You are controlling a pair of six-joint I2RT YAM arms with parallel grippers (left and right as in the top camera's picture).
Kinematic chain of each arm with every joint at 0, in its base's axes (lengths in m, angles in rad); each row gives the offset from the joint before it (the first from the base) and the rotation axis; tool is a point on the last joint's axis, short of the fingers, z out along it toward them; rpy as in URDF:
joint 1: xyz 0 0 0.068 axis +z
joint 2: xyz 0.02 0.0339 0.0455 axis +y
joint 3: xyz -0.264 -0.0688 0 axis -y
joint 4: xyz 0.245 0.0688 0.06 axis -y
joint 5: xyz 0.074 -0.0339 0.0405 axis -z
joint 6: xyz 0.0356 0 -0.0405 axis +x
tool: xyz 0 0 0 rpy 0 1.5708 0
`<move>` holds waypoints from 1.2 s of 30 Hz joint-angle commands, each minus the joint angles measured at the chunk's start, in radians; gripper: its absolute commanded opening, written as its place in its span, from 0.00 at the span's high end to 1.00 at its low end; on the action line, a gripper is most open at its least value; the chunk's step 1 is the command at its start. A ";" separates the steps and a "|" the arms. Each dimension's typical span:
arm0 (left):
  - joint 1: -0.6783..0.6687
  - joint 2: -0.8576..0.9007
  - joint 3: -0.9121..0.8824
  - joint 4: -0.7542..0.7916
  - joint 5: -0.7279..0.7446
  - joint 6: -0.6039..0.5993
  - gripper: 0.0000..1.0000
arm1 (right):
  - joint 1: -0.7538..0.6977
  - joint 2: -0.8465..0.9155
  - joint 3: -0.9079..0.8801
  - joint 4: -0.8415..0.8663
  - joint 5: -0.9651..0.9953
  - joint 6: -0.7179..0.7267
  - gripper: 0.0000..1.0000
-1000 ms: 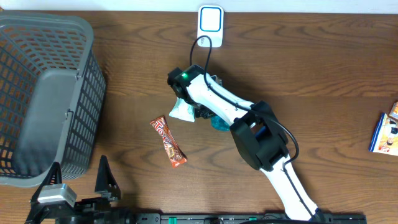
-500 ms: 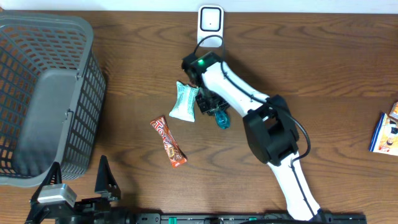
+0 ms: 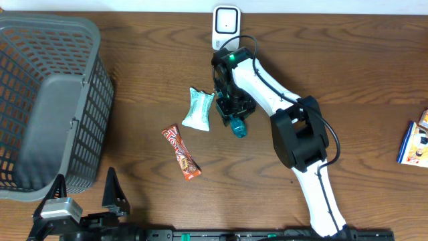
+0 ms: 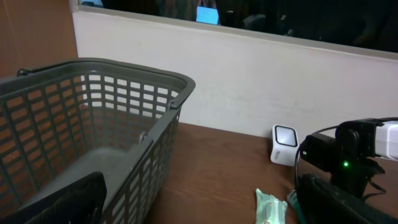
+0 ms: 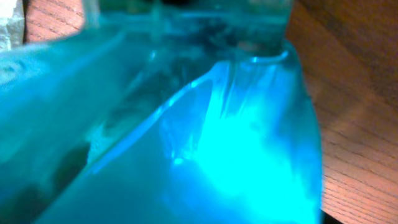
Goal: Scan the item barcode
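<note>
The white barcode scanner [image 3: 227, 22] stands at the table's far edge, also in the left wrist view [image 4: 284, 144]. My right gripper [image 3: 235, 118] hangs just in front of it, with a teal translucent item [image 3: 238, 127] at its tip. That teal item [image 5: 236, 143] fills the right wrist view and hides the jaws. A white-green packet [image 3: 198, 109] lies free on the table to the gripper's left [image 4: 270, 208]. My left gripper [image 3: 83, 194] rests open at the near left edge, its black fingers [image 4: 68, 199] wide apart and empty.
A grey mesh basket [image 3: 100, 73] takes up the left side of the table. A red-brown candy bar [image 3: 181, 152] lies in front of the packet. A small printed box [image 3: 416, 137] sits at the right edge.
My right gripper turned almost on the spot and no longer hides part of the white-green packet. The teal item stayed at the gripper's tip. The left arm has not moved.
</note>
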 commanded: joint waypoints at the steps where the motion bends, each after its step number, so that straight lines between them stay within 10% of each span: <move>1: -0.003 -0.007 -0.008 0.008 0.002 0.001 0.02 | -0.003 0.031 -0.014 0.003 0.006 -0.012 0.44; 36: -0.003 -0.007 -0.008 0.008 0.002 0.001 0.02 | -0.010 -0.211 0.145 -0.127 0.102 0.026 0.32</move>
